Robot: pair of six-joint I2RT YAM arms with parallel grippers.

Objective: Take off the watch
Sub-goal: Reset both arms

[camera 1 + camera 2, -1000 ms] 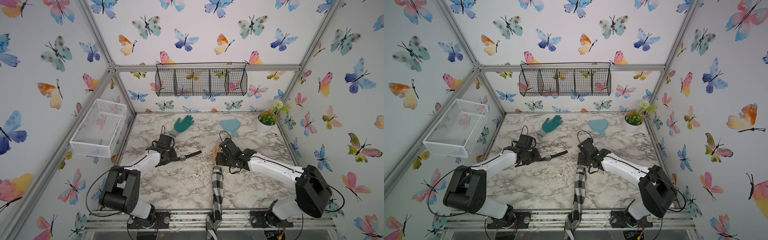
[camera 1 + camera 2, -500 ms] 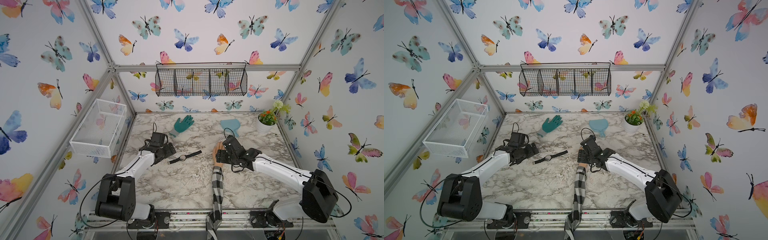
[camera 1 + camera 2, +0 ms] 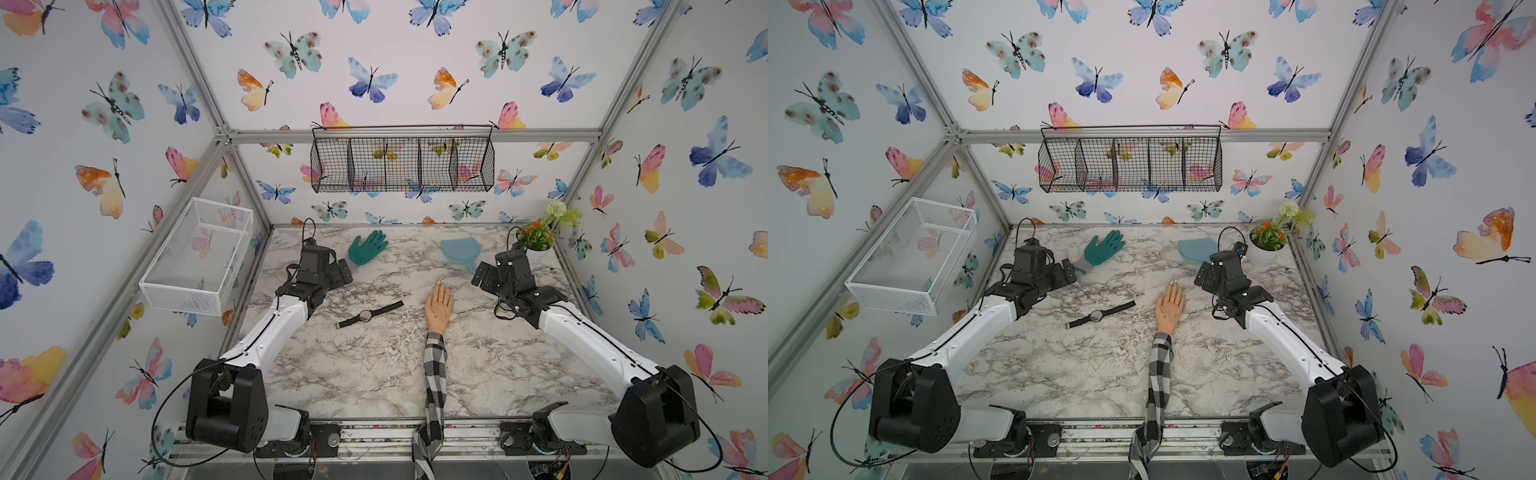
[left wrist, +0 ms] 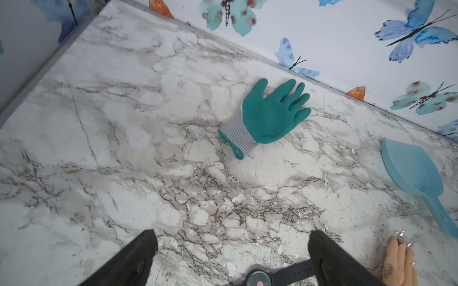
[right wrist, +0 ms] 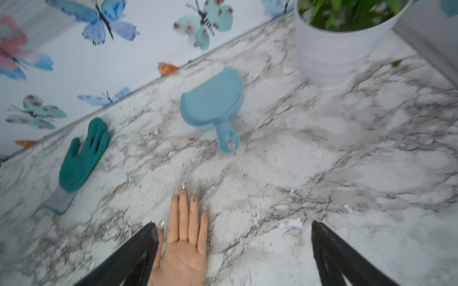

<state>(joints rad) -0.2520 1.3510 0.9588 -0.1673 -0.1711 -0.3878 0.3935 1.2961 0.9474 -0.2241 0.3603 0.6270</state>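
Note:
The watch (image 3: 365, 316) (image 3: 1097, 316), black with a round dial, lies flat on the marble table, strap stretched out, left of the mannequin hand (image 3: 438, 307) (image 3: 1169, 307). The hand rests palm up, with a plaid sleeve (image 3: 434, 374) behind it and a bare wrist. My left gripper (image 3: 343, 272) (image 3: 1065, 272) hovers open beyond the watch, apart from it. In the left wrist view the dial (image 4: 260, 278) shows between the wide-apart fingers of that gripper (image 4: 233, 237). My right gripper (image 3: 482, 276) (image 5: 234, 229) is open to the right of the mannequin hand (image 5: 183, 252), holding nothing.
A green glove (image 3: 368, 247) and a blue scoop (image 3: 459, 251) lie near the back wall. A white flower pot (image 3: 538, 239) stands at the back right corner. A white wire basket (image 3: 199, 253) hangs on the left wall, and a black wire basket (image 3: 401, 160) on the back wall.
The left gripper let go of the watch, opened and moved away toward the back wall. The right gripper opened, came off the mannequin hand and moved away to the right.

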